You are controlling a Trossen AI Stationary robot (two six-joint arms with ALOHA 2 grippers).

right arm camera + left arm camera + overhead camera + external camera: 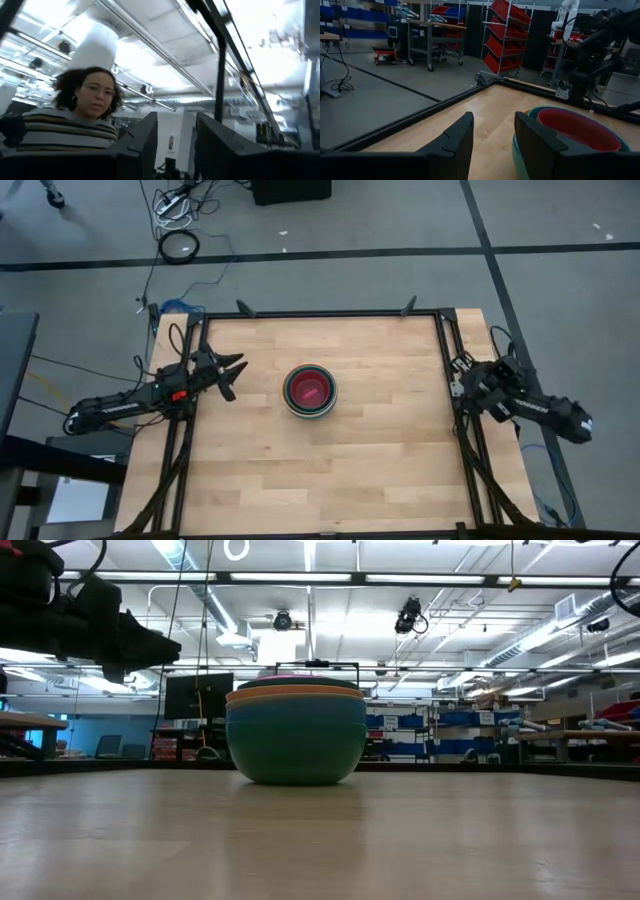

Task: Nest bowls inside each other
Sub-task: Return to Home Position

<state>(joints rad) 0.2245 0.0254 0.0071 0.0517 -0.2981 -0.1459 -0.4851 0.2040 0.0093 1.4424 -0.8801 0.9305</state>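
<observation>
Bowls (309, 390) sitting nested mid-tabletop (380, 470), nearer left gripper (237, 378), jaws partly open toward them; right gripper (458, 378) idling at right edge, parted too.

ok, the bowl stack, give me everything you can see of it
The bowl stack sits upright near the middle of the wooden table, resting on it alone. Smooth plastic-looking round bowls nested one inside another: a teal outer bowl, an orange rim above it, darker rims higher, and a pink-red bowl innermost and empty. Rims look level and concentric. How many bowls it holds cannot be counted. The open left gripper and the open right gripper both stand clear of it.
</observation>
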